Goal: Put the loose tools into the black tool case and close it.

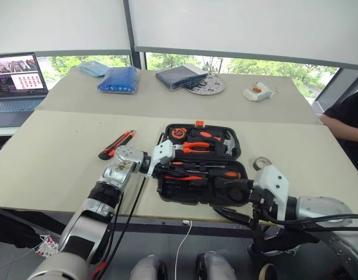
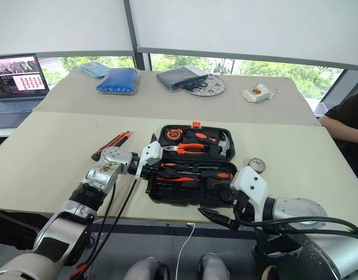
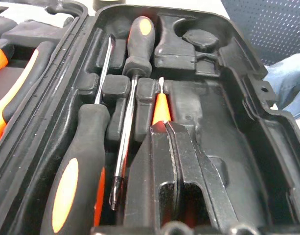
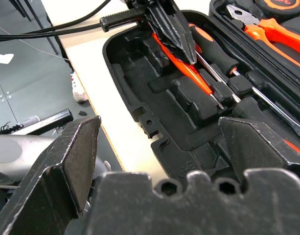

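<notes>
Clamping the slim orange screwdriver (image 3: 160,108), left fingers (image 3: 176,161) sat closed inside the open tool case (image 1: 167,192); right fingers (image 4: 71,161) gaped wide, empty, nearby.

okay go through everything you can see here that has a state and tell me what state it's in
Tool case: open, flat on table.
Two big screwdrivers: seated in slots.
Slim screwdriver: held in the case.
Left gripper: shut on slim screwdriver.
Right gripper: open, empty.
Knife: loose on table.
Tape roll: loose on table.
Laptop: open, screen lit.
</notes>
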